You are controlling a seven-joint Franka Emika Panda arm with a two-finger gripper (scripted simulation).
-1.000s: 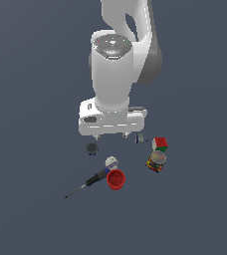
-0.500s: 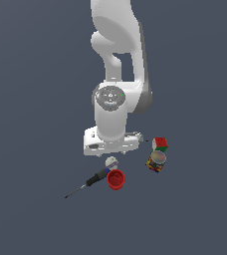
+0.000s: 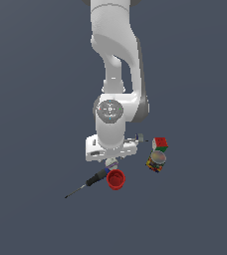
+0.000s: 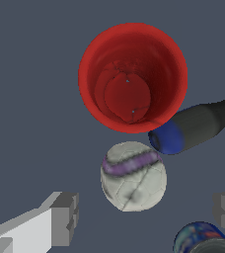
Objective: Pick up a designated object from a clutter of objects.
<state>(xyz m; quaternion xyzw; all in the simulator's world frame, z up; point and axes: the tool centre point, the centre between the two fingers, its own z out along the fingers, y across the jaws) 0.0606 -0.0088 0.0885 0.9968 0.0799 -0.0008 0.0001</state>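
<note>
The tool [image 4: 144, 217] is spread wide, its two grey fingers [image 4: 65, 218] standing apart at either side of the small grey-white ball [image 4: 133, 176] with a purple band, touching nothing; the ball lies on the worktop [image 4: 30, 89] between them. In the wrist view the ball sits just beside the red cup [image 4: 133, 76], which stands upright with its mouth open to the camera, and next to the blue-tipped end of the black-handled screwdriver [image 4: 193, 127]. A labelled can [image 4: 203, 239] shows its rim and part of its coloured side at the frame's edge. In the exterior view the arm hangs over the clutter, low in the middle of the frame, hiding little of the ball [image 3: 111, 163]; the cup [image 3: 116, 179] lies just below it, the screwdriver [image 3: 88, 183] slants toward the lower left, and the can [image 3: 156, 161] and coloured puzzle cube [image 3: 160, 144] sit to the right
</note>
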